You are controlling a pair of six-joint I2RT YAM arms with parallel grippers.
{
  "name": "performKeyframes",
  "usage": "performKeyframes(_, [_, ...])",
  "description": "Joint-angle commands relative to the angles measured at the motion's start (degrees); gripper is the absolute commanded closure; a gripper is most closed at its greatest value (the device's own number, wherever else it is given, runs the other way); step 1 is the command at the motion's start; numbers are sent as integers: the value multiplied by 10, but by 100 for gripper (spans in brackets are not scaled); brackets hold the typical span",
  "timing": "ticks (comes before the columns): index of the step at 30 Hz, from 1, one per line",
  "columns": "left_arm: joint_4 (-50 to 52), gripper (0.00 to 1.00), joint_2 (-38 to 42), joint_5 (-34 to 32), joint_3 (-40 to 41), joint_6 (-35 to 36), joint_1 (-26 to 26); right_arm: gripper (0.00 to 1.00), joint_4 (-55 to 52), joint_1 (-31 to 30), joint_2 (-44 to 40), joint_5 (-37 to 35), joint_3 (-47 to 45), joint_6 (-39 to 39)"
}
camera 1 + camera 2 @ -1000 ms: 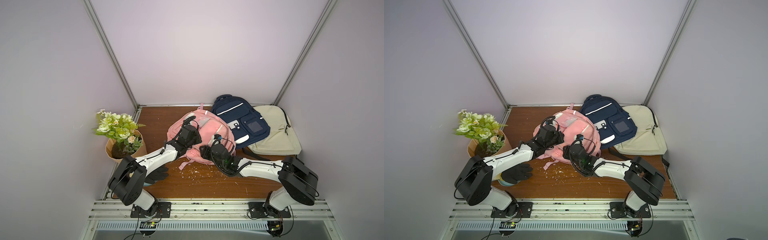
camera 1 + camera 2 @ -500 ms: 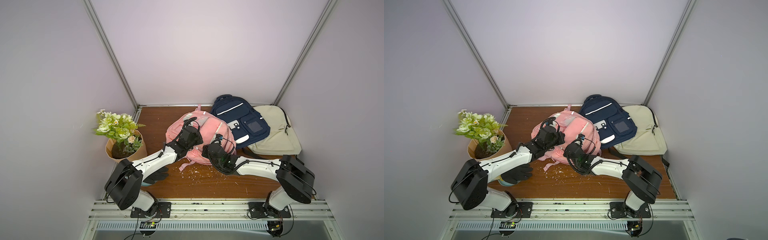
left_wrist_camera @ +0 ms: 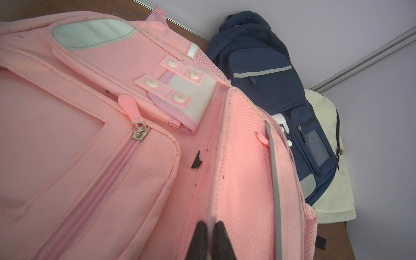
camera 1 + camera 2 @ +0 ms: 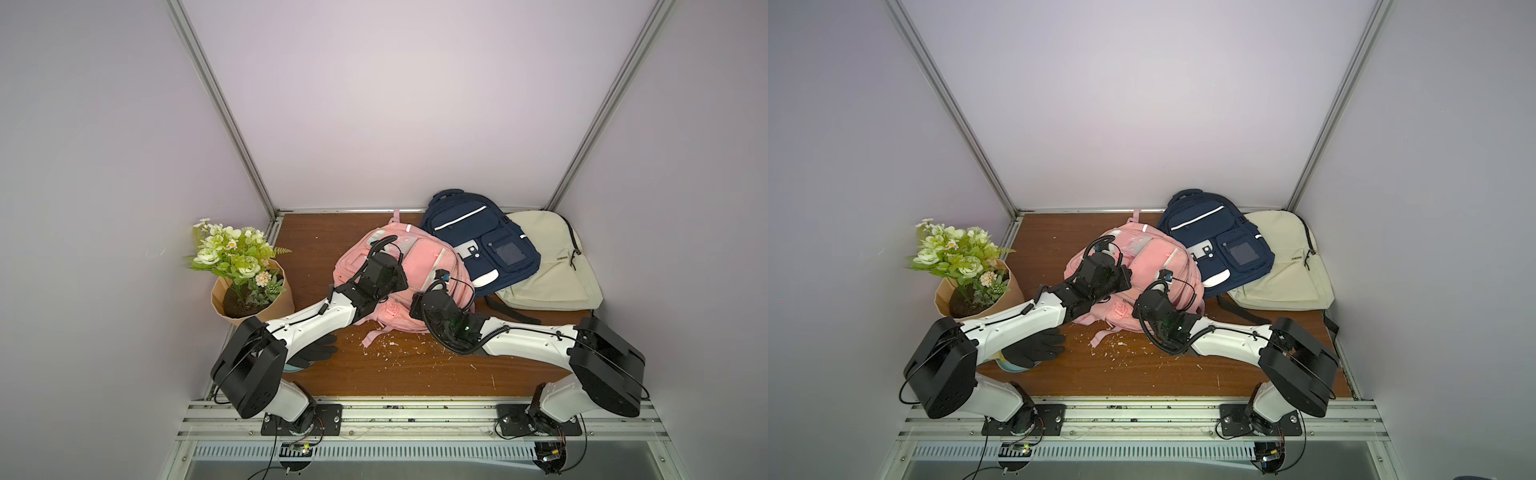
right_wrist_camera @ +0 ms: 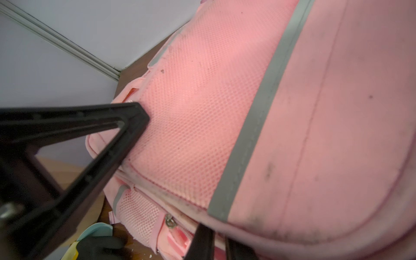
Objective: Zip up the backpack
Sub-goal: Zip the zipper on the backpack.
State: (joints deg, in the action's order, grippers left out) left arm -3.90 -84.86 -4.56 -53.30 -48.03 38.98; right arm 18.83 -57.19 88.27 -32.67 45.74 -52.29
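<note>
The pink backpack (image 4: 419,266) is made of matt woven cloth, with open mesh panels (image 5: 198,112) and a dull grey strip (image 5: 257,117); its zip slider (image 3: 140,132) is shiny metal, the pull tab (image 3: 128,108) smooth and rubbery. At its 2 o'clock in a top view, the navy backpack (image 4: 478,237) is seen in matt cloth. The tabletop (image 4: 415,370) is finished in faintly glossy wood grain.

White arm links (image 4: 316,322), black joints (image 4: 249,370) — looped black cables (image 4: 494,334)

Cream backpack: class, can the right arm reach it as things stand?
Probably yes: the cream backpack lies just beyond the right arm, which is at the pink backpack; only a strap lies between, and the navy backpack covers one edge.
</note>
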Motion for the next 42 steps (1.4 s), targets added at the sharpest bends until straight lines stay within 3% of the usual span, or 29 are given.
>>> performKeyframes(1, [-38,100,18,9,-20,4,7,85,-14,21,20,-51,19,24])
performKeyframes(3, [-24,100,23,-12,-21,10,7,95,-28,22,14,-69,18,26])
performKeyframes(9, [-15,100,37,-17,-4,67,-28,100,-90,38,-36,-68,3,84])
performKeyframes(15, [-24,100,25,-26,6,153,-50,100,-102,102,-87,70,-33,165])
performKeyframes(19, [-29,100,19,-26,1,195,-51,100,-114,120,-96,114,-28,239])
performKeyframes(24, [-34,100,18,-2,-8,230,-51,100,-147,142,-60,91,2,278])
performKeyframes(30, [3,100,13,-38,-31,262,-56,100,-151,191,-88,79,-2,293])
performKeyframes(37, [10,100,-12,-31,-71,261,-93,100,-124,177,-122,116,-28,316])
performKeyframes(42, [35,100,-74,-19,-170,281,-106,100,-70,80,-84,125,-23,298])
